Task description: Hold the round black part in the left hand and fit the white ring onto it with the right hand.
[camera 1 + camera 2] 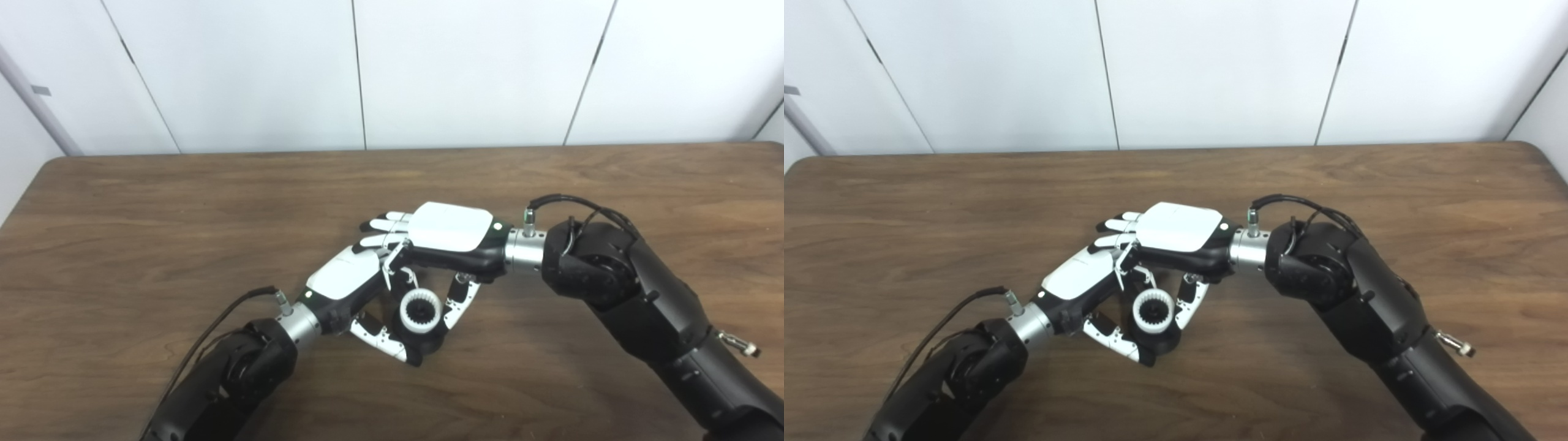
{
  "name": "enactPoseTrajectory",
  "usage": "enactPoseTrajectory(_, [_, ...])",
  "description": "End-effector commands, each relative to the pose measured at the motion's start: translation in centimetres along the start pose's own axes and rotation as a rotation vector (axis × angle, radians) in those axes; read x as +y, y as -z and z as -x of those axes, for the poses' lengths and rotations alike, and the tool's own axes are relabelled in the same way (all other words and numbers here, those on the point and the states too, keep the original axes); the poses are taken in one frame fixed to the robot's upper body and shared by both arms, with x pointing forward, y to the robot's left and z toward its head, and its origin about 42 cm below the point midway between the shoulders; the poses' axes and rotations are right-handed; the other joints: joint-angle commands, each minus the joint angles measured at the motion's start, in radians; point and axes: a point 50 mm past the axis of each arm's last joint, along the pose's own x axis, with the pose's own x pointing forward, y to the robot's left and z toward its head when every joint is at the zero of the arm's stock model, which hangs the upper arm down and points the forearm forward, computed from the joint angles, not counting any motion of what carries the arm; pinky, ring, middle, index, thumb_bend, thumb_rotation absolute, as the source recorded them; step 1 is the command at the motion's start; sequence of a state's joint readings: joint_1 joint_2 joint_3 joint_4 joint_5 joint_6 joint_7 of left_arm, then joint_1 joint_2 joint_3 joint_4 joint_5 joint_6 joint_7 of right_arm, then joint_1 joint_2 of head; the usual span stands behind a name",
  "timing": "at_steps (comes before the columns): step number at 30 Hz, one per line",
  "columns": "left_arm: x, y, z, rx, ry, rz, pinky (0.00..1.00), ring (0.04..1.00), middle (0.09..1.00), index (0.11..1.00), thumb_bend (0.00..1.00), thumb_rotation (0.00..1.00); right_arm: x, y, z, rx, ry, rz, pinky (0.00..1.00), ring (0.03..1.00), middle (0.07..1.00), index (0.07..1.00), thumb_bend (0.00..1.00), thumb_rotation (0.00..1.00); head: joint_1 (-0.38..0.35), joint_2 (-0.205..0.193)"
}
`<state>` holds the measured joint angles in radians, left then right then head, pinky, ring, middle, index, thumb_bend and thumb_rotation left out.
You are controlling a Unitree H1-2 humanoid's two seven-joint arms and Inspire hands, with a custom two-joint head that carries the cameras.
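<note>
Ring (pixel 421 310) white, toothed inside, seated on top of black part (pixel 429 343), bore facing up toward the cameras, both raised just above the table (pixel 122 245) near its middle. Going left to right: left hand (pixel 352 288) entering from lower left, palm turned toward centre, thumb (pixel 380 337) stretched along the lower left side of the black part, remaining fingers curled behind and mostly hidden; judged as closed around the black part. Next, ring and part, lying between the two thumbs. Then right hand (pixel 450 236) entering from the right, back plate up, well beyond the ring; its thumb (pixel 459 303) angled down and touching or just beside the ring's right edge; long fingers extended leftward, pressed together, overlapping the left hand. Cannot tell whether right fingers pinch the ring or merely rest beside it. Key relation: ring axis near vertical, in line with the part below, right hand beyond and to the right. Judged stage: ring placed, seating depth not visible; any remaining press to run straight down the axis. Risk: tilting the ring against the left thumb.
</note>
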<state>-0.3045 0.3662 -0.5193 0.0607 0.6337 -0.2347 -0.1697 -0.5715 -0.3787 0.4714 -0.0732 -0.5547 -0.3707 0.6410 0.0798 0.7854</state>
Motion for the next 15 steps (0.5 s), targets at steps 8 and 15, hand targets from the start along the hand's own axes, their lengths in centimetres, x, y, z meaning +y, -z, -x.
enactPoseTrajectory(8, [-1.53, -0.53, 0.18, -0.004, 0.091, 0.000, 1.00, 1.000, 0.919, 0.482, 0.52, 0.06, -0.92, -0.30, 0.31, -0.027, -0.014, 0.046, 1.00, 1.000, 0.957, 0.540, 0.70, 0.17, 0.002, 0.003])
enactPoseTrajectory(15, [-1.53, -0.29, 0.34, -0.001, 0.088, 0.015, 1.00, 1.000, 0.916, 0.482, 0.52, 0.06, -1.51, -0.41, 0.50, -0.020, -0.027, 0.062, 1.00, 1.000, 0.975, 0.637, 1.00, 0.20, -0.006, 0.003])
